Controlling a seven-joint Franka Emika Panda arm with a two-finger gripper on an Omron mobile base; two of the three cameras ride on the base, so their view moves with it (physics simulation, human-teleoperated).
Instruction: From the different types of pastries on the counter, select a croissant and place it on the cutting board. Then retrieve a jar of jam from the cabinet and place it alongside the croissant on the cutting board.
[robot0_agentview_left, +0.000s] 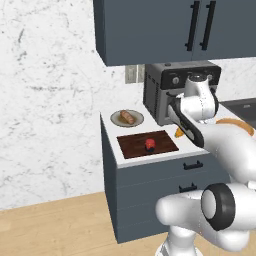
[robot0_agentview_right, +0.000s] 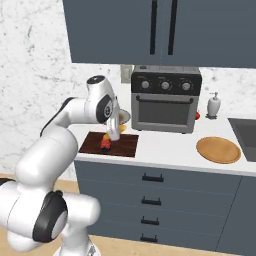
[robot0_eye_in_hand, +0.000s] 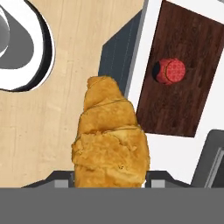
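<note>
My gripper (robot0_eye_in_hand: 109, 180) is shut on the golden-orange croissant (robot0_eye_in_hand: 111, 140), which stands large between the fingers in the hand view. In the right base view the gripper (robot0_agentview_right: 111, 134) hangs over the dark-brown cutting board (robot0_agentview_right: 125, 145), the croissant (robot0_agentview_right: 106, 136) just above the red jar of jam (robot0_agentview_right: 105, 145). The jar (robot0_agentview_left: 149, 144) rests on the cutting board (robot0_agentview_left: 132, 145) near its middle. In the left base view just an orange tip of the croissant (robot0_agentview_left: 178, 133) peeks from behind my arm, by the board's right end. The jar (robot0_eye_in_hand: 169, 71) stands on the board (robot0_eye_in_hand: 175, 105).
A brown glazed roll (robot0_agentview_left: 127, 117) lies on a round grey plate (robot0_agentview_left: 116, 120) behind the board. A toaster oven (robot0_agentview_right: 165, 100) stands right of it. Farther right are a round light-wood plate (robot0_agentview_right: 218, 150), a soap dispenser (robot0_agentview_right: 214, 105) and a sink (robot0_agentview_right: 245, 130). Closed cabinets (robot0_agentview_right: 150, 30) hang above.
</note>
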